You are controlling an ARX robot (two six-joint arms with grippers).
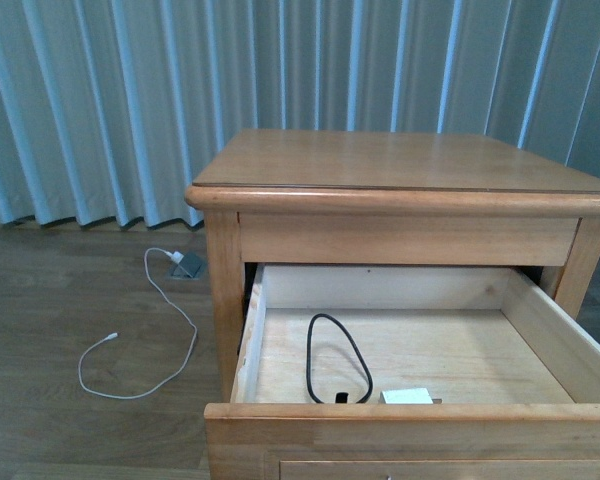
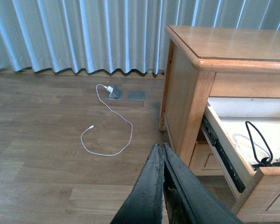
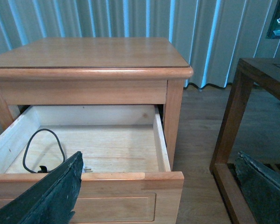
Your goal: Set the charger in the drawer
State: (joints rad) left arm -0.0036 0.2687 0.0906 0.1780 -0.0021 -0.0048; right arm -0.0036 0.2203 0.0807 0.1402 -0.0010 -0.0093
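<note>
The upper wooden drawer (image 1: 540,330) of the nightstand stands pulled out, its pale interior showing. The white charger block (image 1: 408,396) lies inside at the front wall, its black looped cable (image 1: 332,350) on the drawer floor. The cable also shows in the left wrist view (image 2: 259,142) and the right wrist view (image 3: 43,147). My left gripper (image 2: 159,148) is shut and empty, over the floor left of the nightstand. My right gripper (image 3: 158,186) is open and empty, in front of the drawer's right front corner (image 3: 163,179).
A thin white cable (image 1: 145,350) lies on the wood floor left of the nightstand, plugged into a floor socket (image 1: 187,265). A dark wooden table frame (image 3: 233,121) stands right of the nightstand. Curtains hang behind. The nightstand top (image 1: 380,160) is bare.
</note>
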